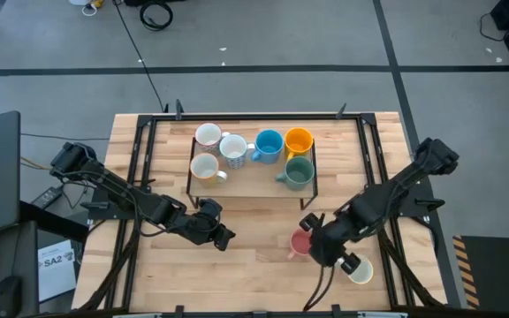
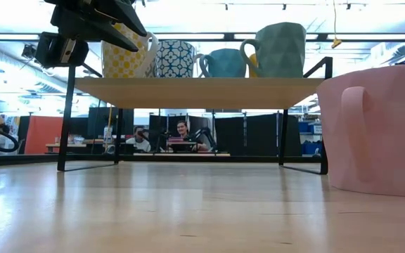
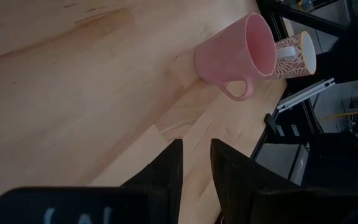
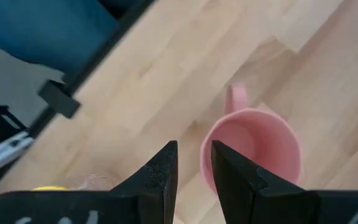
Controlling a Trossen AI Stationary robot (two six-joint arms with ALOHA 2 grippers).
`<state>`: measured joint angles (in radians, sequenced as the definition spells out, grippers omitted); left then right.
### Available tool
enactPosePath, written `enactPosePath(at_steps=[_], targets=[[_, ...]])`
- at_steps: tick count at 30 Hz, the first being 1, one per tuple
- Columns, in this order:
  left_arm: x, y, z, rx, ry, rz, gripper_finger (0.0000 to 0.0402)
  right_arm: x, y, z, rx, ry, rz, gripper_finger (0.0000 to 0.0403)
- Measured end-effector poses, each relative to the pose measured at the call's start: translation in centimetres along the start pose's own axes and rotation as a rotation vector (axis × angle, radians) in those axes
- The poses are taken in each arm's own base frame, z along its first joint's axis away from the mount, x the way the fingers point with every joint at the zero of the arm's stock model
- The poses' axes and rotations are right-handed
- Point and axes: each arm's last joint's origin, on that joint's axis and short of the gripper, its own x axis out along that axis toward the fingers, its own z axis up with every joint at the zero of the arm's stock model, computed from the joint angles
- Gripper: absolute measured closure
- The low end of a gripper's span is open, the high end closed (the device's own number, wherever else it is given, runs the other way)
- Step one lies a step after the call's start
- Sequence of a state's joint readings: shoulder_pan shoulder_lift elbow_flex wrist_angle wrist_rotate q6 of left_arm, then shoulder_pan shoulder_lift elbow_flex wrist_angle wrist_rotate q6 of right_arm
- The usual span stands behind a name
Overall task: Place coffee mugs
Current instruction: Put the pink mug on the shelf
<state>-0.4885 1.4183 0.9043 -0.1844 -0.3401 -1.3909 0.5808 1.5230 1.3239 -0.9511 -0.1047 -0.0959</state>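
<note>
Six mugs stand on a low black-framed rack (image 1: 190, 181) at the table's far middle: white (image 1: 208, 134), patterned (image 1: 233, 148), blue (image 1: 269, 146), orange-yellow (image 1: 299, 141), cream (image 1: 205, 168) and green (image 1: 299, 172). A pink mug (image 1: 299, 246) stands upright on the wood near the right arm, handle (image 4: 235, 98) toward the near edge. A white mug with an orange pattern (image 3: 294, 55) sits just right of it. My right gripper (image 4: 194, 163) hovers part open above the pink mug's rim. My left gripper (image 3: 196, 158) is part open, raised over bare wood left of the pink mug.
The rack's shelf (image 2: 195, 83) stands on thin black legs, with open space under it. Black rails (image 1: 135, 177) run along the table's left and right sides. Bare wood lies between the rack and the near edge. People sit in the room behind.
</note>
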Motion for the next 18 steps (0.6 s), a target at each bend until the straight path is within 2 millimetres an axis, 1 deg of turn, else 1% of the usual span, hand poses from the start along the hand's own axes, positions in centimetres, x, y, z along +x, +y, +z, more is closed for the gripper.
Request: enactPosePath(at_steps=[5,9,12,16,18], targets=[[0.0,0.0,0.0,0.000,0.000,0.000,0.0315,2.5,-0.3,0.0,0.003,0.108,0.000,0.0300],[0.0,0.0,0.0,0.000,0.000,0.000,0.0315,3.9,-0.5,-0.1,0.009,0.174,0.007,0.0300],[0.0,0.0,0.0,0.000,0.000,0.000,0.0315,4.7,-0.6,-0.1,0.010,0.197,0.007,0.0300],[0.0,0.0,0.0,0.005,0.000,0.001,0.0315,5.0,-0.7,-0.1,0.009,0.213,-0.040,0.0300],[0.0,0.0,0.0,0.025,-0.001,-0.001,0.0315,5.0,-0.7,-0.3,0.014,0.226,-0.034,0.0300]])
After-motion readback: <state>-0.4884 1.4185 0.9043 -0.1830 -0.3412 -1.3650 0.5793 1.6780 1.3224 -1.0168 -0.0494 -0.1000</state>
